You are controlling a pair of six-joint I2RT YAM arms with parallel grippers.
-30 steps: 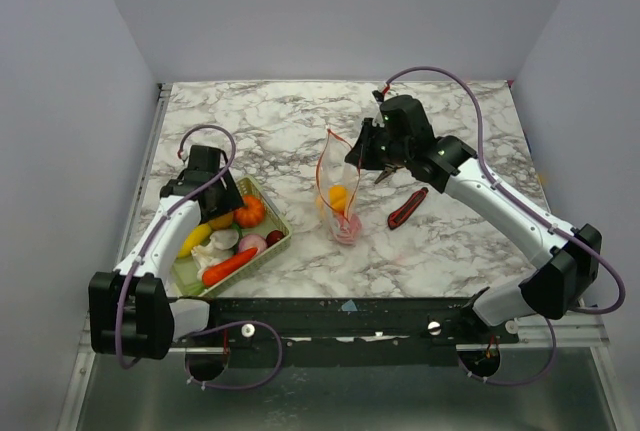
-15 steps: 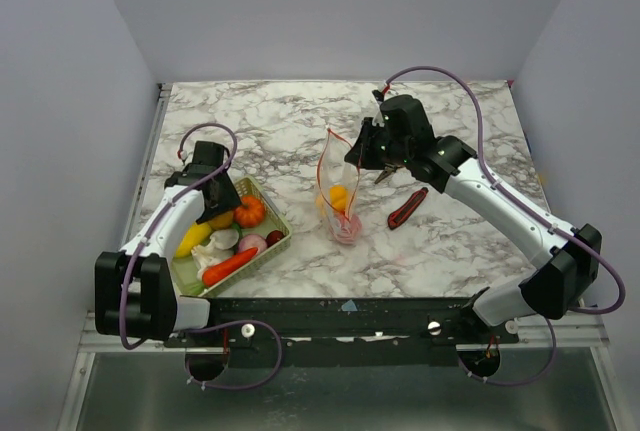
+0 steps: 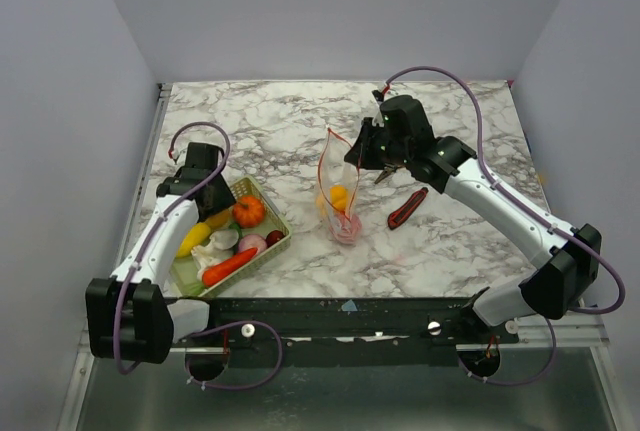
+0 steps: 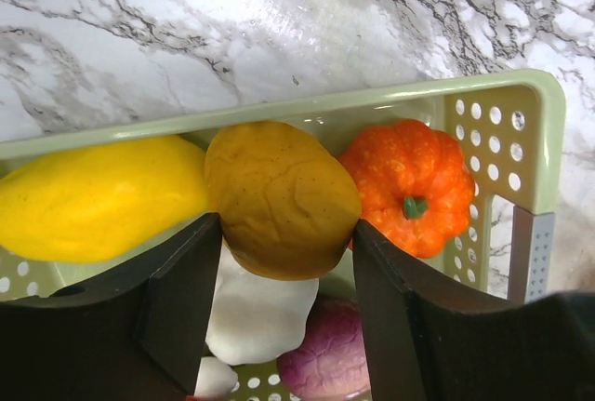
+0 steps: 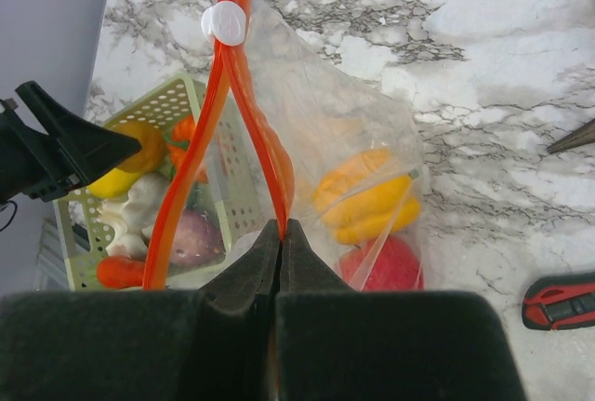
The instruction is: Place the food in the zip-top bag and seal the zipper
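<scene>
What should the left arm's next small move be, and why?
Probably lift the left pincer with the golden-brown food piece out of the basket, toward the bag. Its fingers flank that piece on both sides, and the right pincer holds the zip-top bag upright by its zipper, mouth open.

Hiding sides of the brown food piece (image 4: pixel 279 192) behind left fingers (image 4: pixel 172 313). Losing the zipper (image 5: pixel 184 173) end between pinched right fingers (image 5: pixel 246 275). Cutting off the utility knife (image 5: pixel 558 300) at the edge.
</scene>
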